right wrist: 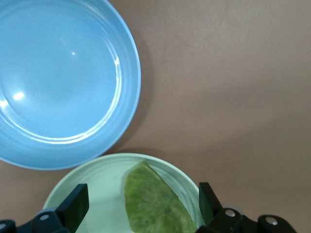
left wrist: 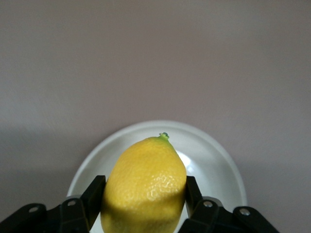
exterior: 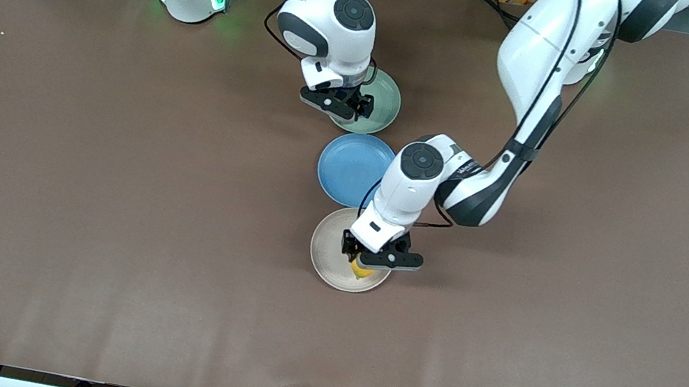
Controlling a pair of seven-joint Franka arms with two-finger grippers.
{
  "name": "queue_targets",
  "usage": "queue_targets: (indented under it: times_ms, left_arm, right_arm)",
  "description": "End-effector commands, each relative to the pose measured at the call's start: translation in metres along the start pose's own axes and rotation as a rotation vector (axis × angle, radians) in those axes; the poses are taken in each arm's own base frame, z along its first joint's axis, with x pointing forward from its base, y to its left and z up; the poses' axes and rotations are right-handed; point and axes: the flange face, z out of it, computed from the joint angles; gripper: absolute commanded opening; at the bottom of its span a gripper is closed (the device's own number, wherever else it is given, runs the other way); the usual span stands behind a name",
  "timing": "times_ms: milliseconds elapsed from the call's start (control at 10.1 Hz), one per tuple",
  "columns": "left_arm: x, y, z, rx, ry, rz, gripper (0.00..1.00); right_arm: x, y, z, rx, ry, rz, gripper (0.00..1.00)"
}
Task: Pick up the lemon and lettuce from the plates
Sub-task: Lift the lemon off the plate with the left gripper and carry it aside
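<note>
My left gripper [exterior: 368,260] is shut on the yellow lemon [exterior: 361,271], low over the beige plate [exterior: 328,254]. In the left wrist view the lemon [left wrist: 146,179] fills the gap between both fingers, with the plate [left wrist: 216,162] below it. I cannot tell whether the lemon touches the plate. My right gripper [exterior: 336,105] is open, low over the mint green plate [exterior: 386,98]. In the right wrist view the green lettuce [right wrist: 153,206] lies flat on that plate [right wrist: 92,191], between the spread fingers [right wrist: 77,201]. The lettuce is hidden in the front view.
A blue plate [exterior: 353,166] with nothing on it lies between the mint green and beige plates, and shows in the right wrist view [right wrist: 58,82]. The three plates sit in a close row at mid-table. Brown tabletop [exterior: 106,180] spreads out around them.
</note>
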Motion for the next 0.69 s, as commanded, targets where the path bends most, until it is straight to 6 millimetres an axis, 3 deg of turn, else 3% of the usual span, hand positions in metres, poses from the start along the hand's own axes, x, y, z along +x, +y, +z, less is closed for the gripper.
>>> queue_targets:
  times_ms: [0,99,296,493,592]
  left_arm:
    - [0.054,-0.023,-0.089,0.034,0.033,-0.046,0.00]
    - [0.074,-0.036,-0.127,0.048,0.026,-0.034,0.00]
    - [0.116,-0.090,-0.175,0.060,-0.059,0.113,0.00]
    - [0.151,-0.165,-0.212,0.108,-0.156,0.245,0.00]
    - [0.164,-0.210,-0.218,0.108,-0.239,0.292,0.00]
  right_arm:
    - [-0.023,-0.001,0.016,0.010,0.017,0.010,1.00]
    - [-0.028,-0.004,0.016,0.025,0.009,0.018,1.00]
    - [-0.039,-0.003,0.021,0.029,-0.002,0.013,1.00]
    - [-0.049,0.002,0.030,0.019,0.010,-0.001,1.00]
    - [-0.050,0.002,0.038,0.019,0.020,0.003,1.00]
